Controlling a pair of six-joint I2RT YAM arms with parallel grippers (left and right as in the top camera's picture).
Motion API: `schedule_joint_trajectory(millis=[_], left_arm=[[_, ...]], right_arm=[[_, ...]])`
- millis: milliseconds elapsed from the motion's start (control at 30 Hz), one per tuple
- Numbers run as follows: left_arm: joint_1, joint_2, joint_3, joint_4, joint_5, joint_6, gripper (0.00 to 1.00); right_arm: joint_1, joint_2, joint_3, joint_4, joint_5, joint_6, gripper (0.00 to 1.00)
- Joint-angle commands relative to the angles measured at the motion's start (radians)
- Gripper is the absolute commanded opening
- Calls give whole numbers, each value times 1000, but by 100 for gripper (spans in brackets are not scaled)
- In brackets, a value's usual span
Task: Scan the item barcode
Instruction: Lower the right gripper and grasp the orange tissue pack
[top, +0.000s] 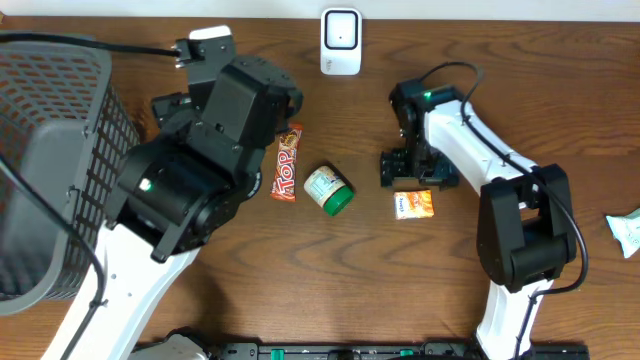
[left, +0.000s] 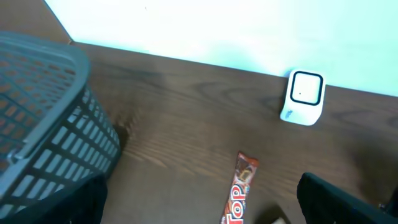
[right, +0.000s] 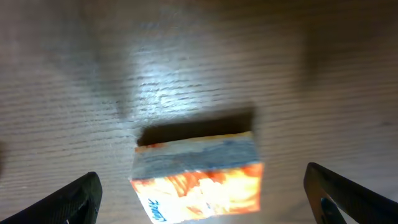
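A white barcode scanner stands at the table's back edge, also seen in the left wrist view as the scanner. A small orange box lies flat on the table. My right gripper hovers over the box, and this gripper is open, its fingers wide on either side and touching nothing. A red "Top" candy bar lies left of centre. My left gripper is open above the bar and holds nothing. In the overhead view its own wrist hides it.
A green-lidded jar lies on its side between the candy bar and the box. A grey mesh basket fills the left side, close to my left arm. A pale packet sits at the right edge.
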Motion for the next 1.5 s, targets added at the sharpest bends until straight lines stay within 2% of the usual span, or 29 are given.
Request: schedule_joint_trajectory(millis=[0, 167, 400, 667, 700, 867, 933, 967, 1000, 1167, 1467], left_arm=[[5, -1, 8, -22, -27, 10, 98], [5, -1, 8, -34, -27, 10, 98], [5, -1, 8, -38, -27, 10, 98], [5, -1, 8, -53, -27, 10, 98], [5, -1, 8, -55, -27, 10, 98], [5, -1, 8, -60, -27, 10, 98], [5, -1, 8, -62, -27, 10, 98], [5, -1, 8, -63, -27, 10, 98], [5, -1, 8, -65, -27, 10, 98], [5, -1, 8, -81, -27, 10, 98], [5, -1, 8, -94, -27, 10, 98]], right_arm=[[20, -2, -63, 28, -47, -33, 99], [31, -2, -145, 85, -63, -41, 97], [31, -2, -179, 135, -31, -71, 73], [29, -2, -179, 174, -11, -70, 67], [29, -2, -179, 179, -11, -71, 69], [29, -2, -179, 188, -10, -106, 94], [29, -2, -179, 192, -10, -124, 99], [29, -2, -179, 192, -7, -130, 99], [29, -2, -179, 192, -2, -130, 98], [29, -2, -180, 196, 0, -130, 76], [29, -2, -176, 215, -12, -122, 67]])
